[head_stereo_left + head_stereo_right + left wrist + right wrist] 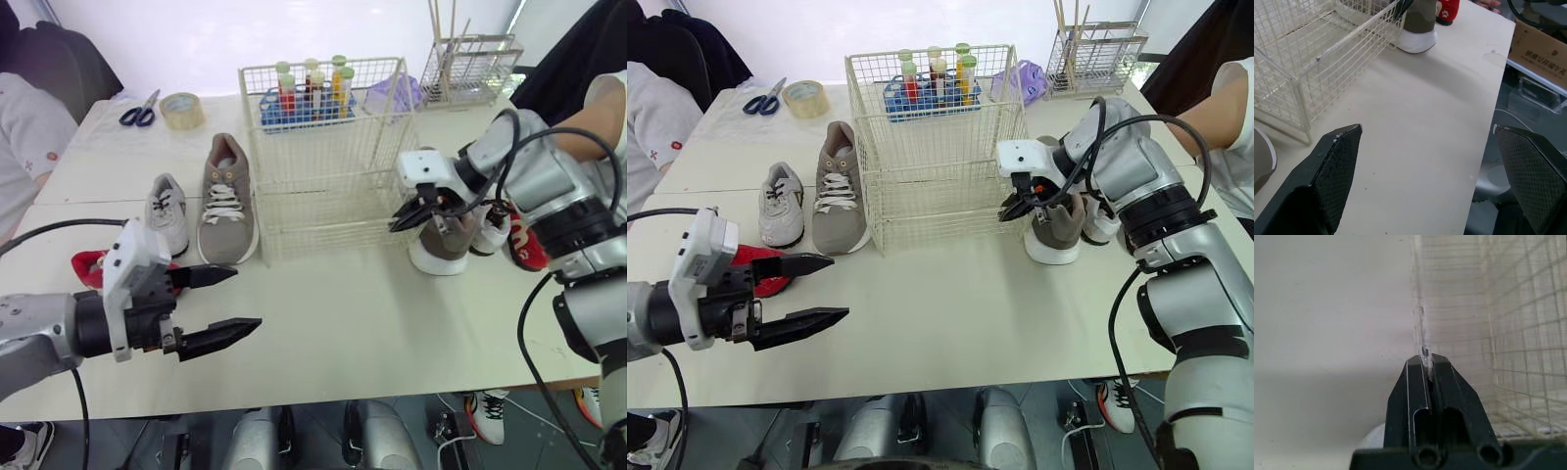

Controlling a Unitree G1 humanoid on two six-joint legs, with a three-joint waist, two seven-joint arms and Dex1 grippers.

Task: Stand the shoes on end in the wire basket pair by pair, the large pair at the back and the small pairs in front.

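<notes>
Right eye view puts the wire basket (940,196) at upper centre, empty as far as I can see. One large taupe shoe (1055,230) lies flat just beside its right wall. The right gripper (1012,212) sits on the basket's right rim with its fingers pressed together. I reckon the shoe must rise above the rim, go to the far row and stand upright, leaving a slot for its mate (835,191), which lies flat left of the basket beside a small grey shoe (781,204). The left gripper (838,286) hangs wide open at lower left, with a red shoe (764,266) just behind it. The table in front of the basket is bare. The right side is crowded by a small white shoe (1097,227).
</notes>
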